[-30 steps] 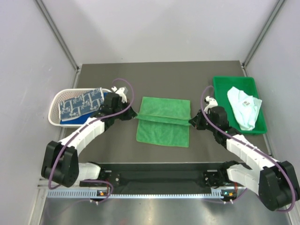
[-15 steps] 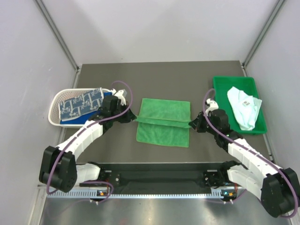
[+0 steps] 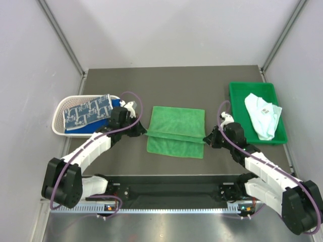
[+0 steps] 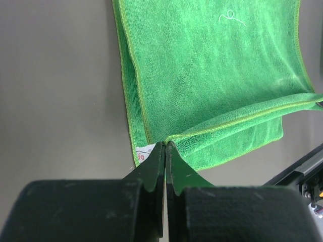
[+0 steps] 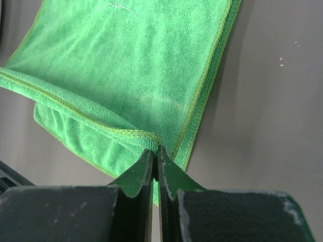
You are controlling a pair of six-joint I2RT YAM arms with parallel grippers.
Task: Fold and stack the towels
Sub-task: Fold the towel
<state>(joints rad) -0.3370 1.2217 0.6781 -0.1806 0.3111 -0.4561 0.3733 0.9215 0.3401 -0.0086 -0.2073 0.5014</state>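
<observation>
Top external view: I found the task at an early stage. The green towel [image 3: 175, 131] lay on the table [image 3: 171, 83] between my two hands, part-way through its first fold. The left hand [image 3: 144, 133] was pinched tight on one corner of the lifted edge and the right hand [image 3: 206, 137] on the other. The raised hem stretched between them above the lower layer, and both wrist views confirmed this. I judged the fold not yet laid down.

Outboard of the left hand, a printed towel [image 3: 86, 111] and a blue towel [image 3: 83, 130] sat in the white basket [image 3: 57, 117]. Beyond the right hand, a pale mint towel [image 3: 263, 117] lay crumpled in the green tray [image 3: 237, 96]. I saw no stack.

The table was dark grey and matte, and plain pale walls closed it on three sides.
</observation>
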